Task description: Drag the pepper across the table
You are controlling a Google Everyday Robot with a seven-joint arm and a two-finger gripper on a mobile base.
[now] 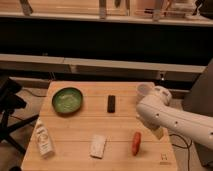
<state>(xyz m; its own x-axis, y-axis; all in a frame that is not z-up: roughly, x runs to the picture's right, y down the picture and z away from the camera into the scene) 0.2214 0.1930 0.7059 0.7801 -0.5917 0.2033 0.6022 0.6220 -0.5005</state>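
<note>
**Fig. One pepper and one gripper, near each other but apart**

Counted on the table (75, 125): one pepper (136, 142), one black block (111, 103), one green bowl (67, 99), one white bottle (43, 138), one white pad (97, 146) and one white cup (144, 90). Places are given from the black block, which lies near the middle of the top. The bowl sits to its left in the view, about level with it. The cup stands to its right, toward the far edge, partly behind my arm (175, 120). The bottle lies on its side well left of the block, nearer the front edge. The pad lies in front of the block, slightly left. The pepper lies in front of the block and to its right, close to the front edge.

My one gripper (158, 133) hangs under the arm, right of the block and nearer the front, and the arm hides most of it. Its fingers are spread and hold nothing. The pepper lies just left of the gripper and a little nearer the front edge, not touching it. The pepper is small, slender, red-orange and tapered, with its length running from far to near.
</note>
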